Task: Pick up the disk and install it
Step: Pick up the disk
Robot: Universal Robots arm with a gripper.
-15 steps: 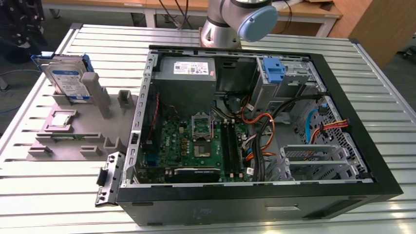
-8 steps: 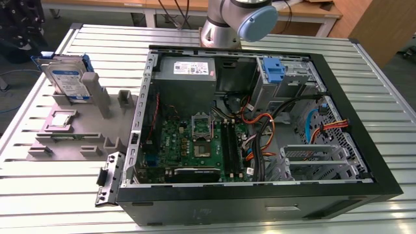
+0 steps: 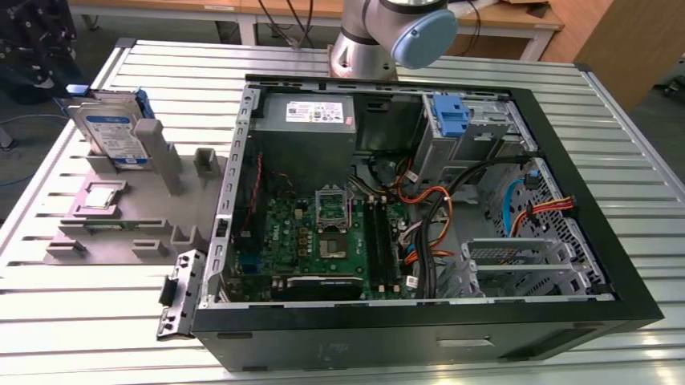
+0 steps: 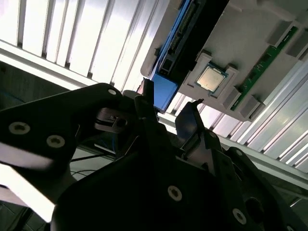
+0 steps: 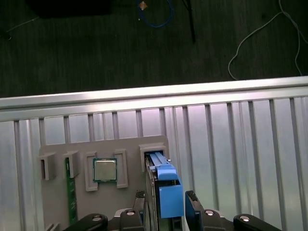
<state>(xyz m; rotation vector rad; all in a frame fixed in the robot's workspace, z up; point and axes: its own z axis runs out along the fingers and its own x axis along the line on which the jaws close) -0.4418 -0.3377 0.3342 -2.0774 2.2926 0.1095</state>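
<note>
End effector [image 5: 165, 197] at upright disk [image 5: 166, 185] bearing white-and-blue label [image 3: 115, 135]

Exterior view: even, diffuse overhead light; soft glare bands on the ribbed table [image 3: 86, 321]; computer case [image 3: 374, 341] interior shaded; second wrist view: backlit; table slats overexposed; gripper [image 4: 169, 98] near-silhouette; first wrist view: floor [image 5: 96, 43] dim; slats bright, mildly glaring.
</note>
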